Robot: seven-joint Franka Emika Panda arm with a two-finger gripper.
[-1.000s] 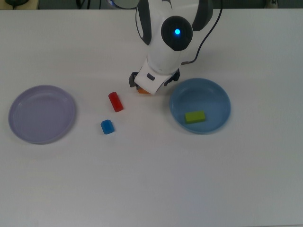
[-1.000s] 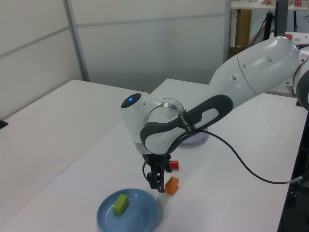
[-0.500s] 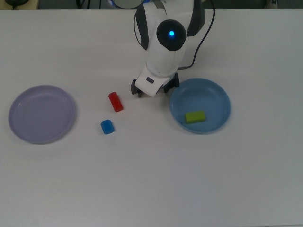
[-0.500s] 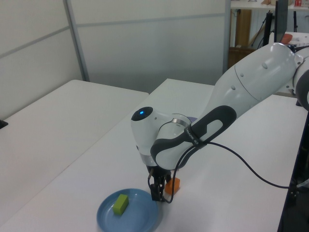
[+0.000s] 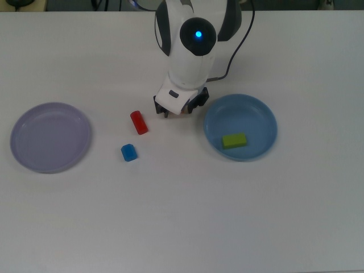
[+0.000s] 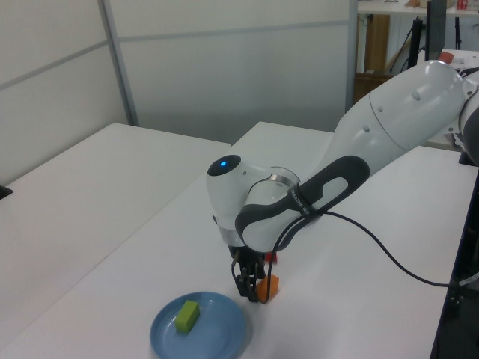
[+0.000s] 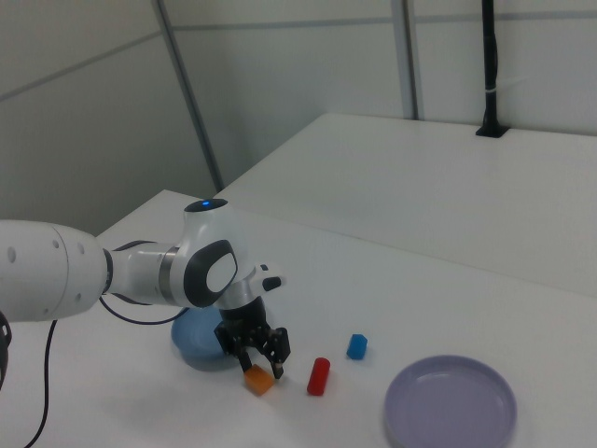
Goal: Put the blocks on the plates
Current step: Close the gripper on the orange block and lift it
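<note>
white table (image 5: 182, 216); grey wall panels (image 6: 224, 67) behind (black pole (image 7: 492, 65) in right view)
</note>
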